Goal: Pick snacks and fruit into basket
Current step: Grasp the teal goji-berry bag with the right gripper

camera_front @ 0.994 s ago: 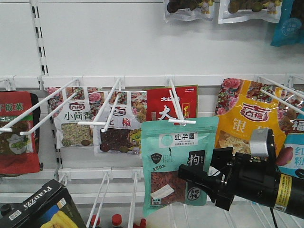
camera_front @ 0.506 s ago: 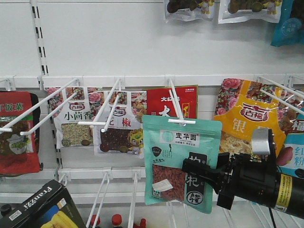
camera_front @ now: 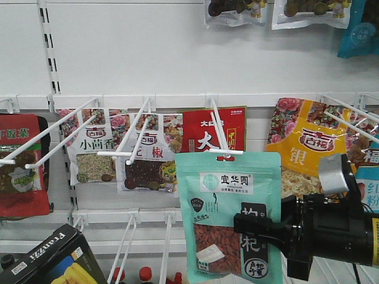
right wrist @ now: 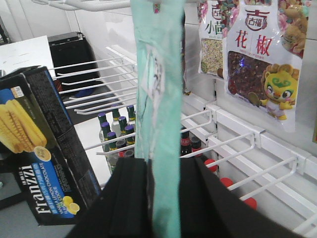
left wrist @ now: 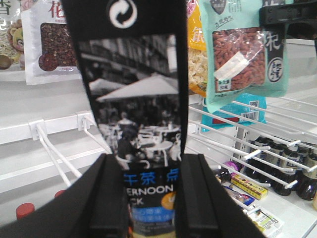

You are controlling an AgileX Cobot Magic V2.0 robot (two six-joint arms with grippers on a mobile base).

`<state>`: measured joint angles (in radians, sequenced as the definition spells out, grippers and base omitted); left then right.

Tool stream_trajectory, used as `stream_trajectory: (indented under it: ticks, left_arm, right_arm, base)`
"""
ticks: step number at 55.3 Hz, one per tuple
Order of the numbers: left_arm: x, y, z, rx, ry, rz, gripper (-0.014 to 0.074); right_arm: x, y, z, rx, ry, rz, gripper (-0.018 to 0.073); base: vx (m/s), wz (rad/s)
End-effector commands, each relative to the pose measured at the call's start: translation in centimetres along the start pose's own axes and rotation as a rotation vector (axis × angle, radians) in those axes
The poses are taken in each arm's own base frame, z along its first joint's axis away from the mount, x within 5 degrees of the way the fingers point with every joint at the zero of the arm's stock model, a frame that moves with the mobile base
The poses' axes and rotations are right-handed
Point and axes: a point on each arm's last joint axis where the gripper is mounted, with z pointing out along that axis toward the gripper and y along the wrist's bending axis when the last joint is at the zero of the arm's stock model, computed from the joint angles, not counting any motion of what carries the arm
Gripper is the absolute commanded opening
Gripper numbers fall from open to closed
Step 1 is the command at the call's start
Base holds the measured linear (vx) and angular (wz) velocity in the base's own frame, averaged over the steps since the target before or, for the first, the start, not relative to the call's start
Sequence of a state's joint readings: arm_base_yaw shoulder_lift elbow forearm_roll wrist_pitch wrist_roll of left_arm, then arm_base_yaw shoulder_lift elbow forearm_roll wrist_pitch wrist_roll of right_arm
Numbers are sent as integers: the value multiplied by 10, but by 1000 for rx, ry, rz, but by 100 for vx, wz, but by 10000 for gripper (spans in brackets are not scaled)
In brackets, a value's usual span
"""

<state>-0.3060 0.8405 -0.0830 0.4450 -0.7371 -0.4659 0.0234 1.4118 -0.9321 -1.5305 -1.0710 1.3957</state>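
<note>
Bright, even, diffuse light left only faint shadows on the white back panel [camera_front: 177, 53]; the near mint-green pouch [right wrist: 158, 124] looked blurred.

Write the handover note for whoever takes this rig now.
Left gripper: shut on the black box, held up before the shelves.
Right gripper: shut on the mint pouch, its top at the tip of its peg.
Done: both snacks gripped.
To do: put both in the basket, then fetch the fruit. Basket and fruit not in view.
</note>
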Motion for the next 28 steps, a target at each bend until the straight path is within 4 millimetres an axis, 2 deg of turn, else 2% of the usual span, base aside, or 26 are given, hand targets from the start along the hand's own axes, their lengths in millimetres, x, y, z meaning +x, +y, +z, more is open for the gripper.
stream_trajectory:
  ticks: [1,28]
  left_arm:
    - [-16,-3,2,33,-118,-10,0]
    - [-17,-3,2,36,-126,-11,0]
  right_arm:
    - [-20,15,-7,-33,-37,-26,-9]
    - [-30,35,-18,-37,-5,-40,-9]
  base:
    - [0,0]
    - [0,0]
